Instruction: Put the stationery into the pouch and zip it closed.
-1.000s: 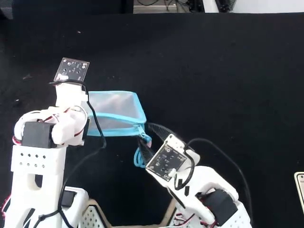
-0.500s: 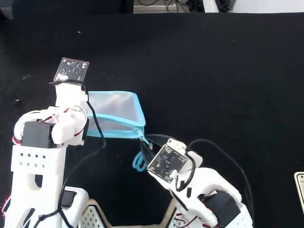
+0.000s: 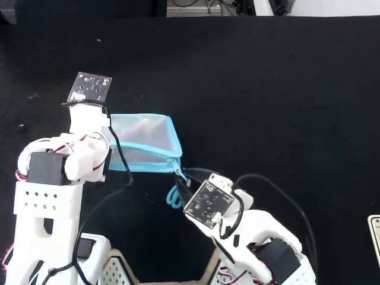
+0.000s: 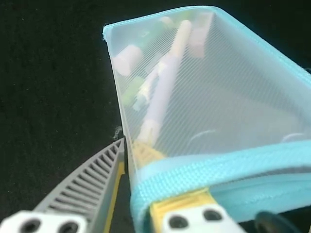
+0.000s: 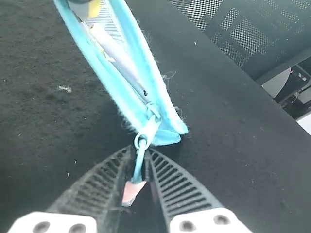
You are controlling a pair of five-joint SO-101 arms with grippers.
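A translucent pouch (image 3: 145,133) with light blue trim is held above the black table. In the left wrist view the pouch (image 4: 218,97) holds a white pen (image 4: 165,82) and several small pieces. My left gripper (image 4: 130,145) is shut on the pouch's end at the zipper seam, seen from above at the pouch's left end (image 3: 110,155). My right gripper (image 5: 141,158) is shut on the zipper pull cord (image 5: 141,145), whose pink tab (image 5: 130,191) lies between the fingers. The slider (image 5: 151,112) sits at the pouch's near right corner (image 3: 178,169), with the zipper still open along the mouth. A blue loop (image 3: 173,198) hangs by the right gripper (image 3: 181,176).
Black cloth (image 3: 273,95) covers the table, with wide free room to the right and at the back. A pale object (image 3: 375,234) shows at the right edge. A mesh chair (image 5: 252,34) stands beyond the table.
My right gripper has drawn back a little toward its base with the zipper pull, then stayed put. The left arm and pouch have barely shifted.
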